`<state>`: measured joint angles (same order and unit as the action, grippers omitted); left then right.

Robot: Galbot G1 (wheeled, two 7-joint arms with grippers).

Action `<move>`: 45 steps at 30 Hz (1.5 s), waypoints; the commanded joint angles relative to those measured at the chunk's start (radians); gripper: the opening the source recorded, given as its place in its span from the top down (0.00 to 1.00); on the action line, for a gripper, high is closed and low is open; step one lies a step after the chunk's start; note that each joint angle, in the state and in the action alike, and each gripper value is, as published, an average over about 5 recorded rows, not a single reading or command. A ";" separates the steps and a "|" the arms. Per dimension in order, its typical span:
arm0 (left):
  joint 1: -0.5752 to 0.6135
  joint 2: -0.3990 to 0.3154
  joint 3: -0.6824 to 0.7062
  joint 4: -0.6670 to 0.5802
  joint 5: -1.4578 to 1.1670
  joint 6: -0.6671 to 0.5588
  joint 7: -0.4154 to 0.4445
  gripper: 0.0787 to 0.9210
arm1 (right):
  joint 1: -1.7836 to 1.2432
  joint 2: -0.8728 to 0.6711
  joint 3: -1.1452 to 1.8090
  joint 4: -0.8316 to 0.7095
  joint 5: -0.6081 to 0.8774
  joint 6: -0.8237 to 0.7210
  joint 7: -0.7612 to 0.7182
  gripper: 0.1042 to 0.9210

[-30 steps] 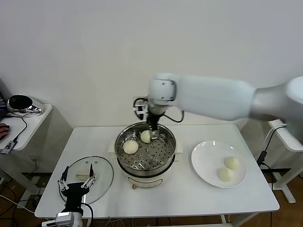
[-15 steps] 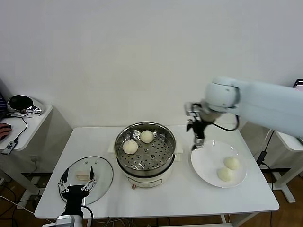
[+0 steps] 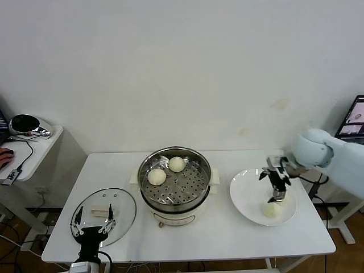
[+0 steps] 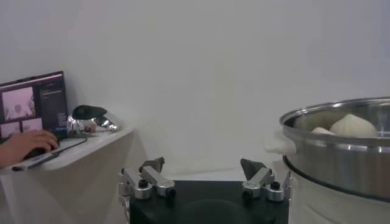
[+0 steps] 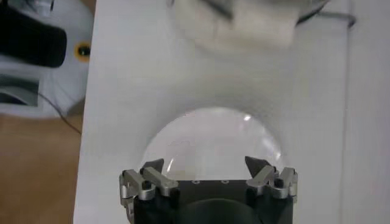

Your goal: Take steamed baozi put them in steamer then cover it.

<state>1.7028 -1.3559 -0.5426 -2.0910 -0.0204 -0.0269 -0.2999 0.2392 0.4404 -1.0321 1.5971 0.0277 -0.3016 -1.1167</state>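
The steamer (image 3: 175,185) stands mid-table with two steamed baozi (image 3: 156,177) (image 3: 177,164) on its perforated tray. Its steel wall (image 4: 341,155) and a baozi (image 4: 350,125) also show in the left wrist view. On the white plate (image 3: 247,190) lies one more baozi (image 3: 272,209); another is mostly hidden behind my right gripper (image 3: 277,192), which hangs open and empty over the plate (image 5: 213,137). The cover (image 3: 122,211) lies flat at the table's front left. My left gripper (image 3: 91,224) waits open at its near edge, holding nothing.
A side table at the left carries a dark shiny object (image 3: 25,124), and a person's hand (image 3: 4,154) rests on it. A screen (image 3: 355,116) stands at the far right. The steamer's cream base (image 5: 256,24) lies to the left of the plate.
My right arm has swung from above the steamer across to the plate, empty and open, leaving two baozi on the tray. The left gripper has barely moved.
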 commanded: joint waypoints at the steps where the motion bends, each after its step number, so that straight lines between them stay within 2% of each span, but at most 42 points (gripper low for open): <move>1: 0.001 -0.003 0.001 0.001 0.009 0.001 0.000 0.12 | -0.295 -0.079 0.216 -0.039 -0.179 0.112 -0.014 0.12; 12: 0.008 -0.018 -0.001 -0.002 0.018 0.000 -0.001 0.12 | -0.344 0.030 0.241 -0.157 -0.246 0.127 0.036 0.12; 24: 0.008 -0.018 -0.008 -0.001 0.014 -0.002 -0.001 0.12 | -0.355 0.130 0.245 -0.250 -0.232 0.107 0.085 0.14; 45: 0.003 -0.019 -0.007 0.004 0.012 -0.002 -0.002 0.12 | -0.337 0.136 0.245 -0.244 -0.218 0.089 0.049 0.52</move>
<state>1.7055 -1.3745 -0.5499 -2.0882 -0.0080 -0.0289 -0.3014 -0.1005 0.5667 -0.7909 1.3630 -0.1886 -0.2122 -1.0611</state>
